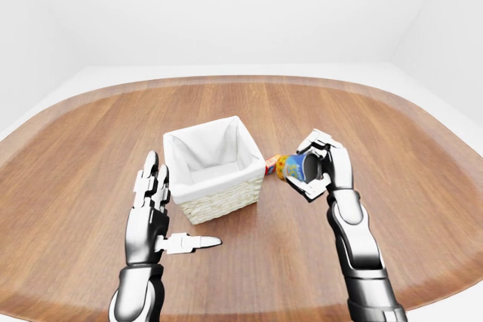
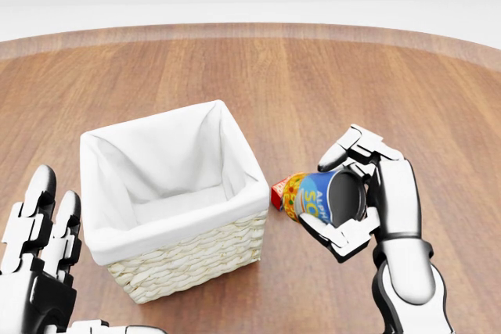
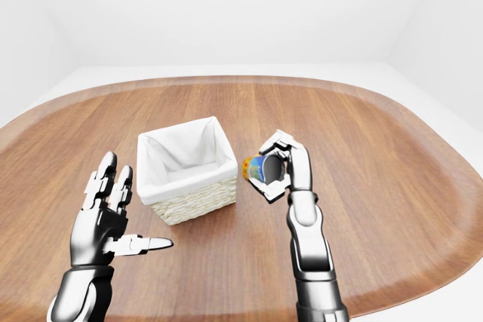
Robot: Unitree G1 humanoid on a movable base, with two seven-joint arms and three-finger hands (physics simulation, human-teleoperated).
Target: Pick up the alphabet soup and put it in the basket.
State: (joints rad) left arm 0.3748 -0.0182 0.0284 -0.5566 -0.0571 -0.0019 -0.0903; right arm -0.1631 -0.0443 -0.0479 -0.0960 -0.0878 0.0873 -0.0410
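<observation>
The alphabet soup can (image 2: 317, 197), blue and yellow with a dark end, lies on its side in my right hand (image 2: 352, 193), whose fingers close round it just right of the basket. The wicker basket (image 2: 188, 260) with a white cloth lining stands on the wooden table left of the middle of the head view, open and with nothing visible inside. My left hand (image 1: 155, 209) is open, fingers spread, thumb pointing right, at the basket's lower left, apart from it.
A small red object (image 2: 278, 192) sits between the basket and the can, partly hidden. The oval wooden table (image 1: 392, 133) spreads around, with a white floor and white walls beyond its edge.
</observation>
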